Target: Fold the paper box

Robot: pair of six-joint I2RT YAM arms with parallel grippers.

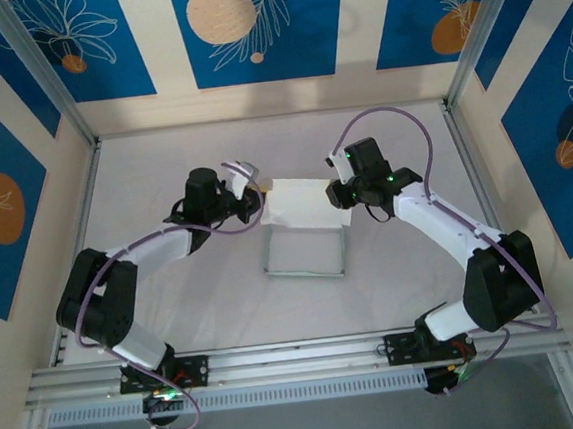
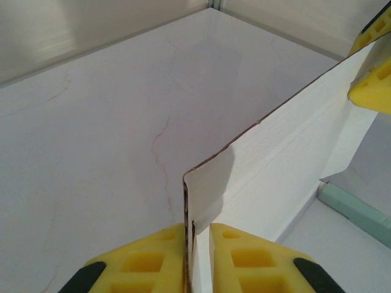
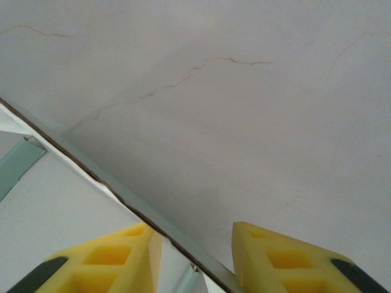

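- The paper box point(image 1: 307, 241) sits near the middle of the pale surface point(image 1: 225, 315) in the top view, between the two arms, part-folded: a white panel is raised along its upper side and a pale green rim edges its lower side
- The left pincer point(image 1: 256, 187) meets the box at its upper left corner, and the right pincer point(image 1: 336, 193) meets it at its upper right corner
- In the left wrist view the left pincer point(image 2: 197, 259) is at the bottom centre, its yellow fingers point(image 2: 143, 262) drawn in to a thin slot with the near end of the card panel standing in it
- From there the paper box point(image 2: 287, 165) runs as a tilted white panel towards the upper right of the frame, its brown cut edge on top, and a pale green strip lies low at the right
- The yellow tips of the right pincer point(image 2: 372, 64) sit at the far end of that panel, in the upper right corner
- In the right wrist view the right pincer point(image 3: 192, 262) is part-way apart at the bottom of the frame, straddling the card edge
- The paper box point(image 3: 55, 213) edge crosses diagonally from mid left to bottom centre, close against the left-hand finger, then on across the gap to the right-hand finger point(image 3: 287, 265)
- The surface point(image 3: 256, 122) behind shows thin crack-like lines
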